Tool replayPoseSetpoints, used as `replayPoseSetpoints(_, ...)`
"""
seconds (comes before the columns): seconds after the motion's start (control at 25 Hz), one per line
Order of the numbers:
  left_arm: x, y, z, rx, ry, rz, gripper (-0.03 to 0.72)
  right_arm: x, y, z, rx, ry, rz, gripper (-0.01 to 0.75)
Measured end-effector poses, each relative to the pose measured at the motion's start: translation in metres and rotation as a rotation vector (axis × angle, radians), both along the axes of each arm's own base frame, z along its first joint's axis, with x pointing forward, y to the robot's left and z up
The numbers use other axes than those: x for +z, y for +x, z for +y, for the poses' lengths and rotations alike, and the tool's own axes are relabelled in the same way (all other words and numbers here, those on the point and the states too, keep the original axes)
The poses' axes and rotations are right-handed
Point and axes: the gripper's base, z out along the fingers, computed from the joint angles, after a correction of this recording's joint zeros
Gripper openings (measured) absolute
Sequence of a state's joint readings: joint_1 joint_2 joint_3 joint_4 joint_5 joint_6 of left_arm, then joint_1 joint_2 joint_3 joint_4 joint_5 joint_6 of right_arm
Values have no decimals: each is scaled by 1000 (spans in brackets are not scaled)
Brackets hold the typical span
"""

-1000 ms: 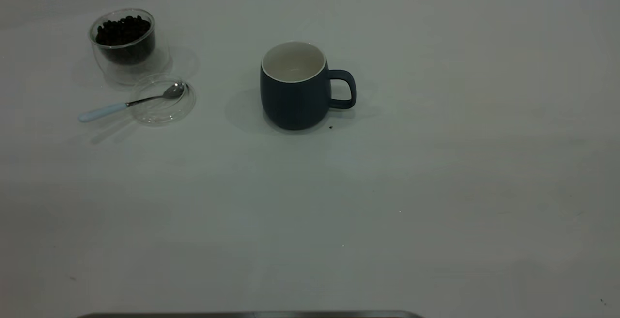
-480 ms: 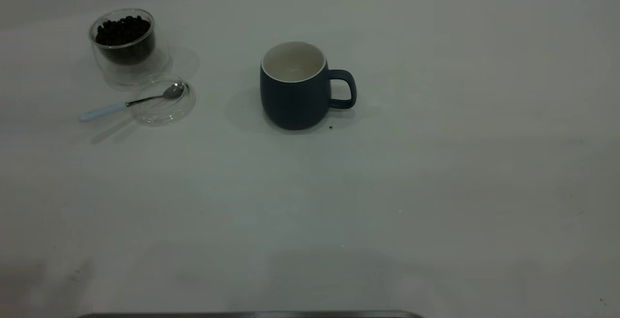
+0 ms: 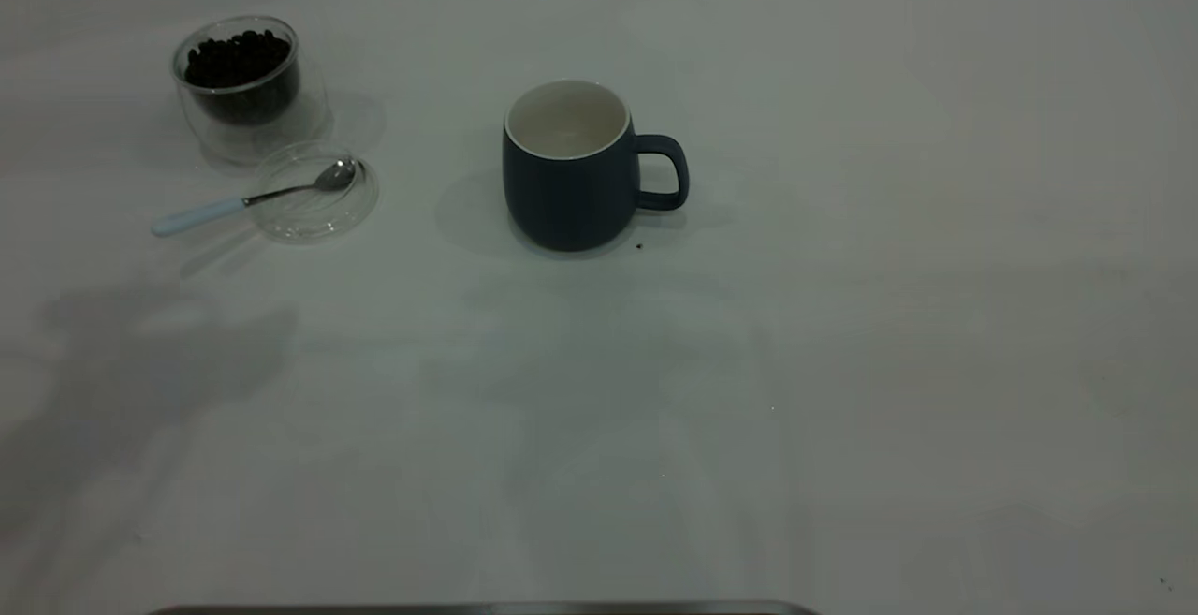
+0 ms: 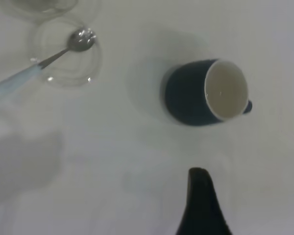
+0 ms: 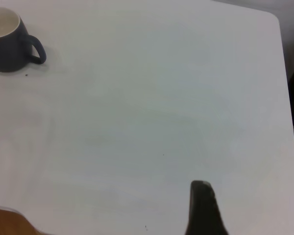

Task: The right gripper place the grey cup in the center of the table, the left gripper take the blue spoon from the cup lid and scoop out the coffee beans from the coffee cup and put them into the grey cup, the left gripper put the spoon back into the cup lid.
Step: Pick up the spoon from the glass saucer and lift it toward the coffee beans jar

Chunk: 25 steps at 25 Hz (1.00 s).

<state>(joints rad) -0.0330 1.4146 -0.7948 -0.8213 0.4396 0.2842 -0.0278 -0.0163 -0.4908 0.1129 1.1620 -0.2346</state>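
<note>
— White table [image 3: 842, 362] carrying what?
— Grey cup [image 3: 569, 170] standing upright near the middle; glass coffee cup [image 3: 245, 91] of coffee beans [image 3: 239, 58] sitting far left; blue spoon [image 3: 253, 196] resting in the cup lid [image 3: 314, 194].
— Grippers?
— Left gripper [image 4: 202, 205] hovering above, perhaps; can't tell for either pincer.

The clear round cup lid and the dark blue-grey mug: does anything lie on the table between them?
No. In the exterior view only bare white tabletop lies between the clear round cup lid and the dark blue-grey mug.
</note>
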Motion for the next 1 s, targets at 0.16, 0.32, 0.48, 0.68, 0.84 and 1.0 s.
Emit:
replayPoseSetpoints(0.16,-23,32,10,23,-25,87,576,0,0,0,0,0,0,458)
replayPoseSetpoints(0.32,-52,47,48,103,-70,210,575,0,0,0,0,0,0,458)
replayPoseSetpoints(0.48,-78,50,81,119,-98,251,574,0,0,0,0,0,0,458)
replayPoseSetpoints(0.68,-111,54,98,122,-195,257,574,0,0,0,0,0,0,458)
replayPoseSetpoints(0.84,-136,57,105,120,-230,254,574,0,0,0,0,0,0,458)
replayPoseSetpoints(1.0,-160,57,106,105,-250,275,573,0,0,0,0,0,0,458)
